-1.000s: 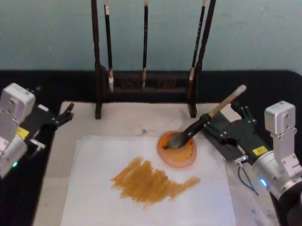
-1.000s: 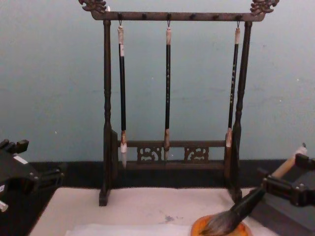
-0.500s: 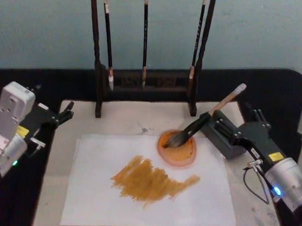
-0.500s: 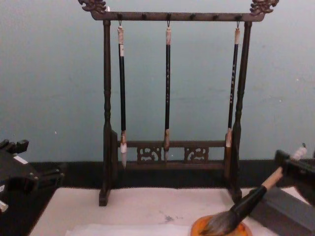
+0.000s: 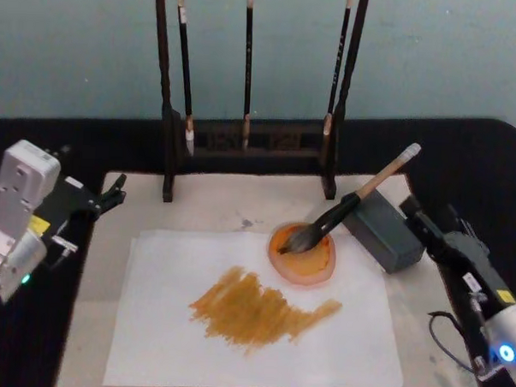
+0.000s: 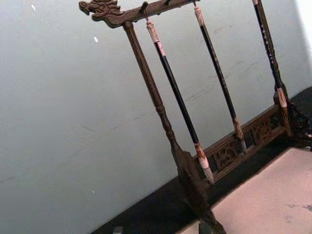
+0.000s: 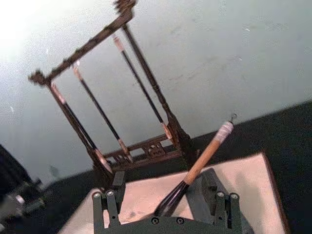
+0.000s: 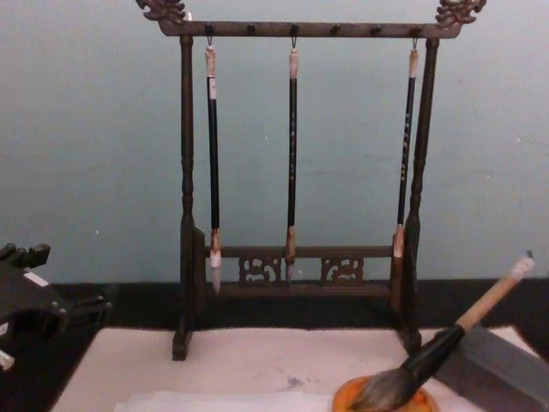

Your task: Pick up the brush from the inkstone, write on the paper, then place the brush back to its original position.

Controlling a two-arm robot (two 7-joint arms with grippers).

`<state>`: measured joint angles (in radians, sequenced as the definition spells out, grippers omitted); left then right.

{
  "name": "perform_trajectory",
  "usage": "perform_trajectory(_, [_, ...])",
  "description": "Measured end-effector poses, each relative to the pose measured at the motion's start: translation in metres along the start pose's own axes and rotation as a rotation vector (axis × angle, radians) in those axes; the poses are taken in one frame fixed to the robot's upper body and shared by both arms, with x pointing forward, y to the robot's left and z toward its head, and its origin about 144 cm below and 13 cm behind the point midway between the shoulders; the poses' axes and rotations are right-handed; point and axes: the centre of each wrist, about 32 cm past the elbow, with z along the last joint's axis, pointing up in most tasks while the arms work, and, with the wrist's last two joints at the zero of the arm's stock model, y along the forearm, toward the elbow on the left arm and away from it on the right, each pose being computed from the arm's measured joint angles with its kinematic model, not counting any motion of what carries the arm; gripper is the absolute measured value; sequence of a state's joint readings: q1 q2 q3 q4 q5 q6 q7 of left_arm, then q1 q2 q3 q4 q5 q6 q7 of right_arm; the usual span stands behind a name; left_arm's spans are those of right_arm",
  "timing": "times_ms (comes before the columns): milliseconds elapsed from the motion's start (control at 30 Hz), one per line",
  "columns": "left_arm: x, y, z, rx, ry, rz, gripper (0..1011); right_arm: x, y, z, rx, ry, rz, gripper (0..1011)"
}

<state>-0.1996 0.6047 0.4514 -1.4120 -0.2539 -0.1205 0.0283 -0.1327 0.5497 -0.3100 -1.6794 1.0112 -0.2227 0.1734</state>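
Observation:
The brush [image 5: 374, 184] lies still with its dark bristles in the round orange inkstone [image 5: 306, 262] and its tan handle leaning on a grey block [image 5: 386, 235]. The white paper [image 5: 166, 344] carries a broad orange-brown stroke. My right gripper [image 5: 433, 215] is open, apart from the brush and to the right of the block. In the right wrist view its fingers [image 7: 106, 204] stand spread, with the brush [image 7: 202, 161] ahead of them. From the chest the brush [image 8: 467, 320] slants up from the inkstone [image 8: 343, 401]. My left gripper [image 5: 99, 212] rests open at the mat's left edge.
A dark wooden rack [image 5: 243, 140] with three slim black brushes [image 8: 292, 154] hanging from it stands at the back of the cream mat [image 5: 215, 204]. The black table [image 5: 482, 169] surrounds the mat. The left wrist view faces the rack [image 6: 161, 112] and the wall.
My right gripper has drawn back from the brush handle, to the right and toward me. The brush stays in the inkstone, leaning on the block. The left arm has not moved.

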Motion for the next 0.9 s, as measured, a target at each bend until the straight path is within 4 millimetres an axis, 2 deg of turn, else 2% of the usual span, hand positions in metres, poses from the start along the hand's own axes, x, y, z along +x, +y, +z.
perform_trajectory(200, [0.0, 0.0, 0.0, 0.0, 0.0, 0.0, 1010, 0.009, -0.01, 0.002, -0.004, 0.164, 0.014, 1000])
perform_trajectory(400, [0.0, 0.0, 0.0, 0.0, 0.0, 0.0, 1010, 0.02, -0.011, 0.006, -0.031, 0.224, 0.001, 1000])
perform_trajectory(633, [0.0, 0.0, 0.0, 0.0, 0.0, 0.0, 1010, 0.036, 0.008, 0.018, -0.086, 0.225, -0.045, 1000])
perform_trajectory(900, [0.0, 0.0, 0.0, 0.0, 0.0, 0.0, 1010, 0.046, 0.045, 0.031, -0.127, 0.214, -0.073, 1000])
